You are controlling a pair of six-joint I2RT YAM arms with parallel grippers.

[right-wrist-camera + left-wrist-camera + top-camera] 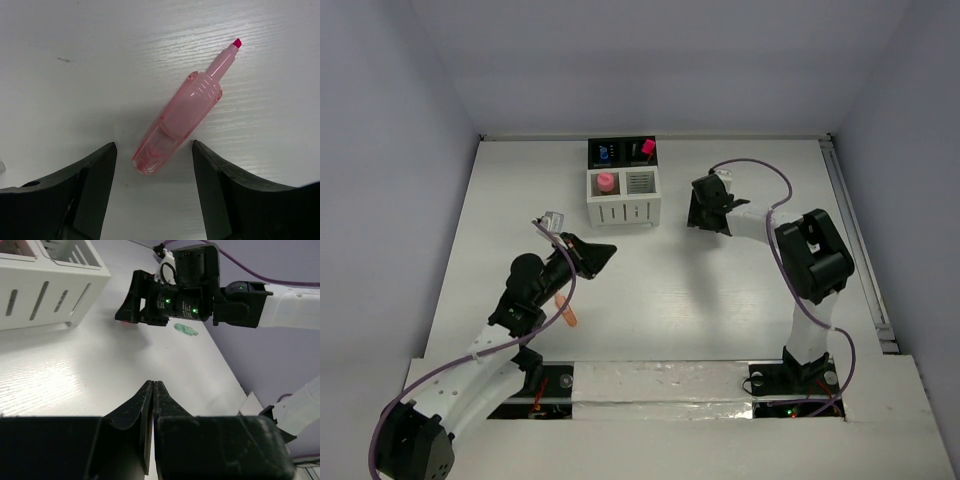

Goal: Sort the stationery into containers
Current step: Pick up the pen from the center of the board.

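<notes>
The containers [623, 186] stand at the back middle: two white slotted cups in front, two black behind. A pink item [606, 182] sits in the left white cup, a blue one [605, 154] and a pink-capped one [648, 147] in the black cups. A translucent pink pen [179, 124] lies flat on the table, its tip pointing away. My right gripper [154, 150] is open with the pen's rear end between its fingertips, a gap on each side. My left gripper [152, 386] is shut on nothing, left of centre. An orange pen [566, 310] lies beside the left arm.
A small green translucent piece [186, 330] lies on the table near my right gripper [131, 305]. The white cup's slotted wall [45, 295] is at the left wrist view's upper left. The table's right edge rail [855, 240] runs beside the right arm.
</notes>
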